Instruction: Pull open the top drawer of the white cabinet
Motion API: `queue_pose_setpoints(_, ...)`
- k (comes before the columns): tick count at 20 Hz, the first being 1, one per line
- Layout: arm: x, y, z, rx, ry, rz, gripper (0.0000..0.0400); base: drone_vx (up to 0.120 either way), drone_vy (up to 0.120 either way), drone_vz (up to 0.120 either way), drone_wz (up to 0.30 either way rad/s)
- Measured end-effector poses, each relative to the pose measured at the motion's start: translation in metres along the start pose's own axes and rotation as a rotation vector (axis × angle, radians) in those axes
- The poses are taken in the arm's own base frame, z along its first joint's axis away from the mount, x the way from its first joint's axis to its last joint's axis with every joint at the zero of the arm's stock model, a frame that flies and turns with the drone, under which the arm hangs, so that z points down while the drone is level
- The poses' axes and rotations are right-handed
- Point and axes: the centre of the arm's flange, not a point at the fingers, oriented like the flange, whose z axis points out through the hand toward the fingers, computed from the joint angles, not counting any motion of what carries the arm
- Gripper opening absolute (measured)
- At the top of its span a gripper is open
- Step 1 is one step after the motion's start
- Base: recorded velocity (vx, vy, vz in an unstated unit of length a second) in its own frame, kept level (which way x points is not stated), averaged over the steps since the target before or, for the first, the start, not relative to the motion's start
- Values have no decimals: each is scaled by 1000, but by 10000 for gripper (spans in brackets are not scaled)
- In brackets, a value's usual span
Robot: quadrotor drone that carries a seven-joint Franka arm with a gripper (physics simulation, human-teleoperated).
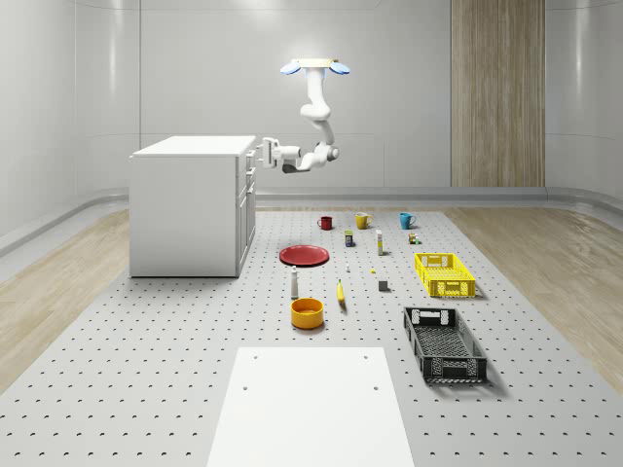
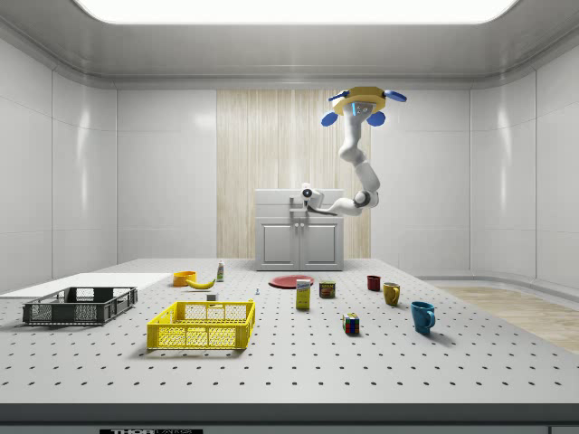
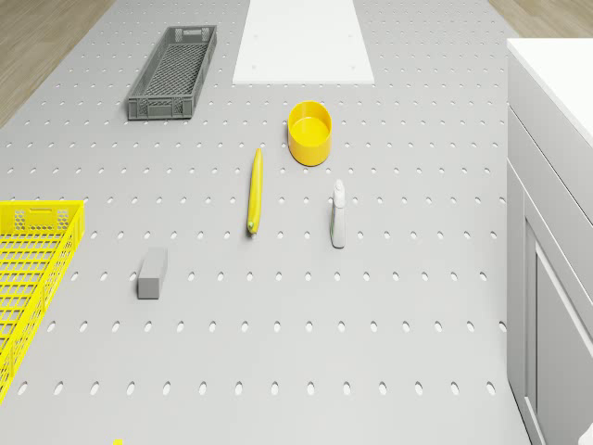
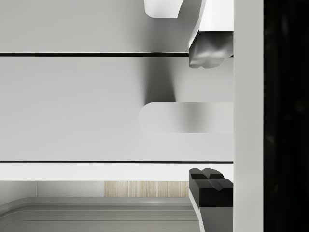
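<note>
White panel (image 1: 311,404) lies at the near edge of the perforated counter (image 1: 146,370). Past it: black crate (image 1: 444,343) toward the whole-scene view's right, orange bowl (image 1: 307,312) near centre, with a banana (image 1: 341,293) and a small white bottle (image 1: 294,284) just beyond. Yellow crate (image 1: 445,274) farther on the right, small grey block (image 1: 384,285) between it and the banana. Red plate (image 1: 305,255) lies ahead of the cabinet's front; red mug (image 1: 326,223), yellow mug (image 1: 362,221) and blue mug (image 1: 406,220) line up behind it.

White cabinet (image 1: 187,204) stands on the left of that view. Its top drawer (image 4: 96,106) looks closed, front flush with the panels around it.

End effector (image 4: 211,116) is at the drawer front: fingers (image 4: 210,50) spread open, one on each side of the drawer handle (image 4: 186,117), not clamped on it.

Drone (image 1: 315,67) hovers high in the air, out in front of the cabinet, arm (image 1: 317,122) hanging down and bending toward the drawer.
</note>
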Motion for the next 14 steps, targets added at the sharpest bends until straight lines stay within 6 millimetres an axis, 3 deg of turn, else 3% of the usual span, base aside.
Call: queue_pose_setpoints(14, -3, -3, 7, 0, 0, 0, 305, 0, 0, 0, 0)
